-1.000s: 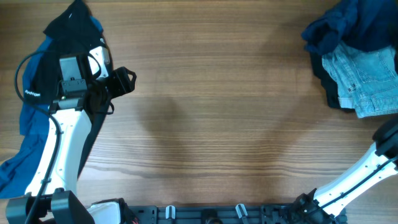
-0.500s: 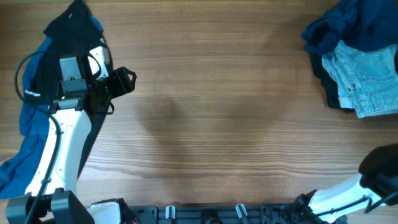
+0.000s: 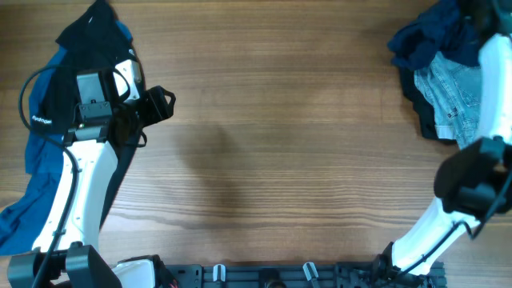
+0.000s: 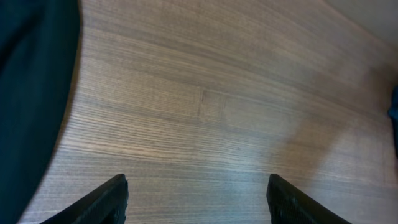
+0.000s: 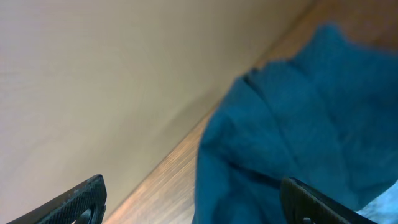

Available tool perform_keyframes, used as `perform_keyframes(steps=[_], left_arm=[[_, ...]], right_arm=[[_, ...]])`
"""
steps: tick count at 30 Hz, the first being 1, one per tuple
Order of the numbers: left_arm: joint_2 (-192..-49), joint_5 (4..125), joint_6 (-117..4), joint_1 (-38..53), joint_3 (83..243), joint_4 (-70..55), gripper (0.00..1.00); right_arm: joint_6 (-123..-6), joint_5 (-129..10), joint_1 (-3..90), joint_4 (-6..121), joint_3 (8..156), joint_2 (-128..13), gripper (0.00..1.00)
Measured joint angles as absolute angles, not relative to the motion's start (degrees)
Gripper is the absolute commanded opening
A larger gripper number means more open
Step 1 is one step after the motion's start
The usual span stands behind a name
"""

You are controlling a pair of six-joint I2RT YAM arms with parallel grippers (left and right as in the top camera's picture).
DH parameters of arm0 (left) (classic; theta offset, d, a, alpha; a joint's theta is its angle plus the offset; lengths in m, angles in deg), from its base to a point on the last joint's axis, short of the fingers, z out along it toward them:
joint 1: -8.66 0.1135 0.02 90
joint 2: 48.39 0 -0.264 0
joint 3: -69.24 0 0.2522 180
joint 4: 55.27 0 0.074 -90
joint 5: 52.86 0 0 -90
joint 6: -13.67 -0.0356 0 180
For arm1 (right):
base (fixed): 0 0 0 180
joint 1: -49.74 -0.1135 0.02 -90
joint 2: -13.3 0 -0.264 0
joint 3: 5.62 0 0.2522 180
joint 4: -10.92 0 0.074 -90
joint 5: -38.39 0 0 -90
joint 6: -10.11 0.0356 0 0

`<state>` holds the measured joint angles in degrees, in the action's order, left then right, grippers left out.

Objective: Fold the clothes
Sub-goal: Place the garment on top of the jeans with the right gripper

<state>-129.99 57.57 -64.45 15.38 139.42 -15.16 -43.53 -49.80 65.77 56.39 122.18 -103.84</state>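
Note:
The crumpled navy-blue shorts (image 3: 432, 36) lie at the far right, on top of the light-blue jeans (image 3: 452, 100). The black and royal-blue jacket (image 3: 44, 136) lies spread along the left edge. My right arm (image 3: 494, 80) reaches over the jeans toward the far right corner. My right gripper (image 5: 199, 208) is open and empty, with the shorts (image 5: 298, 124) just ahead of it. My left gripper (image 3: 160, 104) is open and empty over bare wood beside the jacket. In the left wrist view its fingers (image 4: 199, 202) frame the table, with the jacket (image 4: 31, 93) at the left.
The wooden table (image 3: 280, 136) stretches between the two clothing piles. A pale wall (image 5: 93, 74) shows beyond the table's far edge in the right wrist view. The arm mounts sit along the near edge (image 3: 264, 276).
My right arm has swung from the near right corner up over the jeans to the shorts at the far right. The left arm and the clothes have not moved.

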Motion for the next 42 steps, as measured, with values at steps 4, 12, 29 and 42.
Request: perform_keyframes(steps=[4,12,29,42], left_arm=[[-130.0,57.5,-64.5,15.4,139.4,-13.5,0.71],[-130.1,57.6,-64.5,15.4,139.4,-12.8,0.71],[-130.2,57.5,-64.5,15.4,139.4,-12.8,0.70],[-130.2,57.6,-64.5,15.4,139.4,-12.8,0.71]], right_arm=[[-34.8,-44.6,65.5,56.3,121.9,-106.4,0.92],[-29.4,-42.2,66.9,54.2,121.9,-107.1,0.74],[-31.7,-47.2,67.1,52.3,121.9,-113.1,0.04],[-44.7,-71.0,85.6,71.3,121.9,-108.1,0.04]])
